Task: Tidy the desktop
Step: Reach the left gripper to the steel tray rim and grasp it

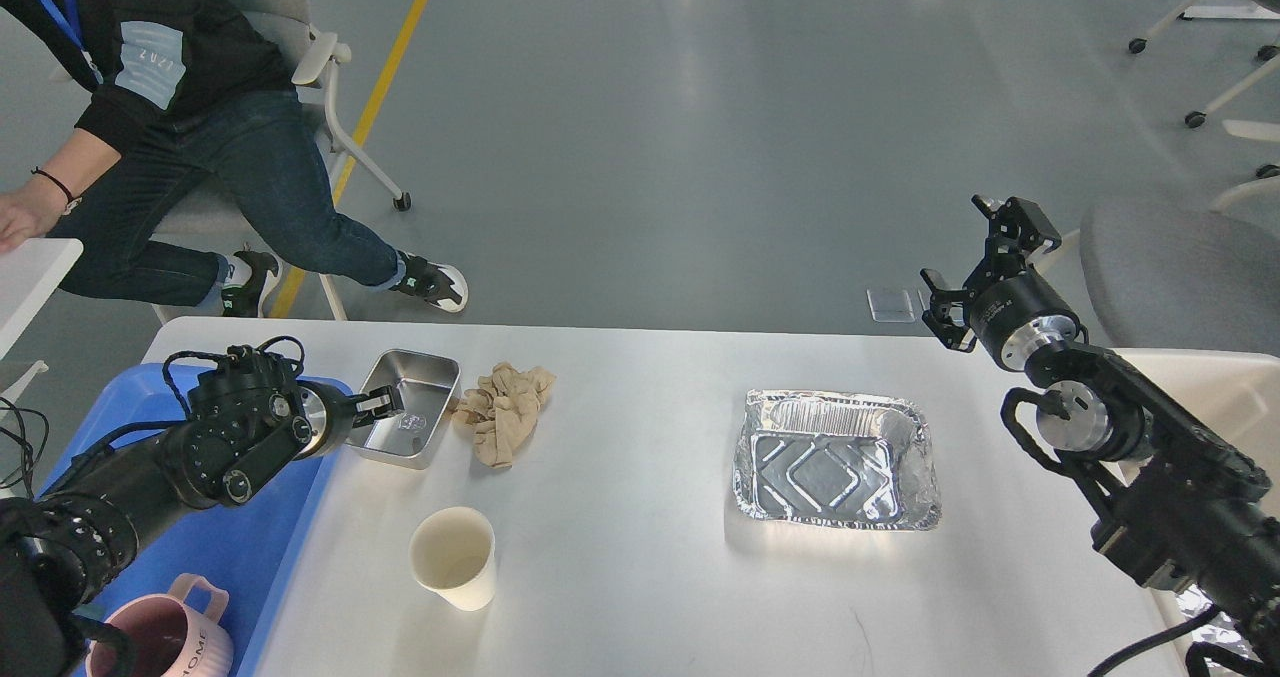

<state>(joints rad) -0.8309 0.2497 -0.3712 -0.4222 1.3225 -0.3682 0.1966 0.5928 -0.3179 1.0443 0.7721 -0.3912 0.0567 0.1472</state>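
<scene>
Four items lie on the white counter (640,577), so most of the tidying looks undone: a steel tin (405,409), a crumpled beige cloth (502,412) just right of it, a paper cup (453,557) nearer me, and a foil tray (835,459) well off to the right. My left hand (385,404) reaches over the tin's near rim with its fingers close together, whether gripping it I cannot tell. Behind this hand sits a blue tray (215,547) holding a pink mug (160,637). My right hand (985,262) hangs open and empty past the counter's far edge.
</scene>
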